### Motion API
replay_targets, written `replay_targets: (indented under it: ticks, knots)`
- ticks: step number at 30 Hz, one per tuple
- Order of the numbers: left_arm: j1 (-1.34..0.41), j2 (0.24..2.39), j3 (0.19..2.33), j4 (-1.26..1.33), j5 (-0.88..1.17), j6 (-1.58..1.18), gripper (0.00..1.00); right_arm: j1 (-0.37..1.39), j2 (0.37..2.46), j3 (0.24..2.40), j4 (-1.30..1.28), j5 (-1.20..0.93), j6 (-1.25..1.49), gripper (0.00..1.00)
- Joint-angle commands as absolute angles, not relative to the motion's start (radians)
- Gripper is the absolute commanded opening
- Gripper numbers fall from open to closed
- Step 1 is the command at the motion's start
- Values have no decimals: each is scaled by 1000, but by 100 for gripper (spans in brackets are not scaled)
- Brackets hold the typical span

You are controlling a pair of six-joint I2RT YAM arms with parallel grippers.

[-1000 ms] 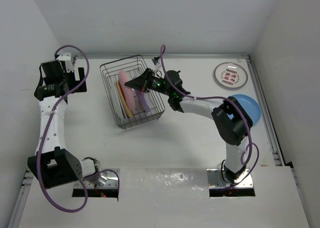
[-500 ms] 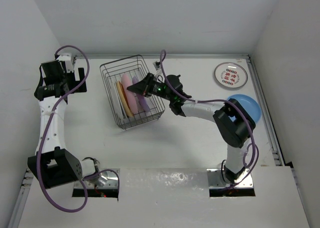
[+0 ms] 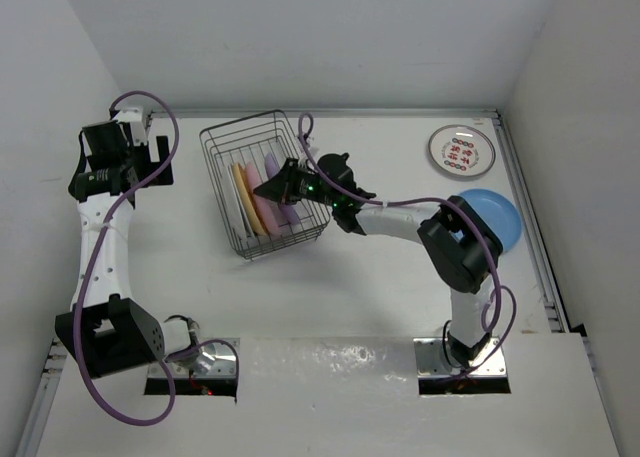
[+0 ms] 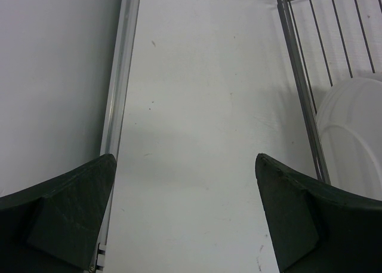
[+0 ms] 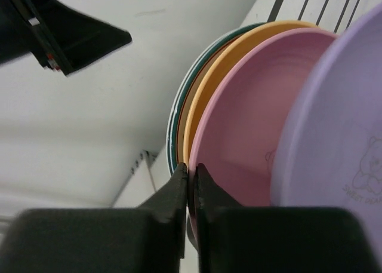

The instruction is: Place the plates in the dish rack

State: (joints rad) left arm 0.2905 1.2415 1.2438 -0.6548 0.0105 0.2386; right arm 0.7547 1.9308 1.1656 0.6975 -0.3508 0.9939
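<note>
White table (image 3: 360,287), dark wire dish rack (image 3: 218,177) at 10 o'clock. On edge inside: yellow plate (image 5: 239,52), pink plate (image 5: 250,117), purple plate (image 5: 334,106). Blue plate (image 3: 500,212) at 3, printed plate (image 3: 461,150) at 1. Right gripper (image 5: 191,168) inside rack, pinched shut on pink rim. Left gripper (image 4: 185,165) at 9, spread wide, empty.

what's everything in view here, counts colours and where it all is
dish rack: one, dark wire, far left-centre of table
green-rimmed plate: one, white, upright in rack
yellow plate: one, upright in rack
pink plate: one, upright in rack
purple plate: one, upright in rack
blue plate: one, on table, right side
printed plate: one, white and red, far right corner
table: one, white
left gripper: open, black, left of rack
right gripper: shut, black, at pink plate's rim
</note>
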Motion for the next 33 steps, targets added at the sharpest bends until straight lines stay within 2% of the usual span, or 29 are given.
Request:
replay_targets:
  ticks: [1, 5, 10, 14, 15, 17, 19, 22, 25, 26, 29, 32, 33]
  knots:
    - [284, 1224, 1256, -621, 3, 247, 99, 778, 1953, 1247, 600, -360, 861, 11]
    - [284, 1223, 1252, -621, 3, 249, 99, 790, 1960, 1288, 572, -405, 854, 31]
    - [282, 1221, 1244, -623, 5, 256, 99, 792, 1895, 1316, 514, -423, 757, 39]
    - [282, 1220, 1243, -621, 9, 256, 99, 793, 1800, 1341, 274, -384, 573, 49]
    - [284, 1221, 1243, -621, 9, 258, 99, 792, 1778, 1347, 218, -368, 527, 56]
    - [284, 1223, 1243, -626, 12, 264, 99, 787, 1712, 1380, 57, -328, 393, 62]
    - [284, 1227, 1247, -629, 18, 265, 99, 784, 1672, 1417, -47, -308, 249, 77]
    - [284, 1236, 1249, -624, 21, 268, 99, 776, 1632, 1529, -243, -272, 85, 91]
    - [284, 1244, 1255, -624, 25, 270, 99, 691, 1621, 1629, -377, -287, 40, 94]
    - [284, 1244, 1255, -626, 25, 270, 99, 654, 1606, 1638, -391, -296, 43, 98]
    - [284, 1249, 1264, -626, 28, 265, 99, 484, 1594, 1608, -390, -269, 46, 99]
    - [282, 1250, 1261, -627, 32, 262, 99, 344, 1688, 1603, -439, -65, -46, 96]
    - [284, 1253, 1259, -626, 31, 262, 99, 306, 1727, 1608, -474, 68, -131, 95]
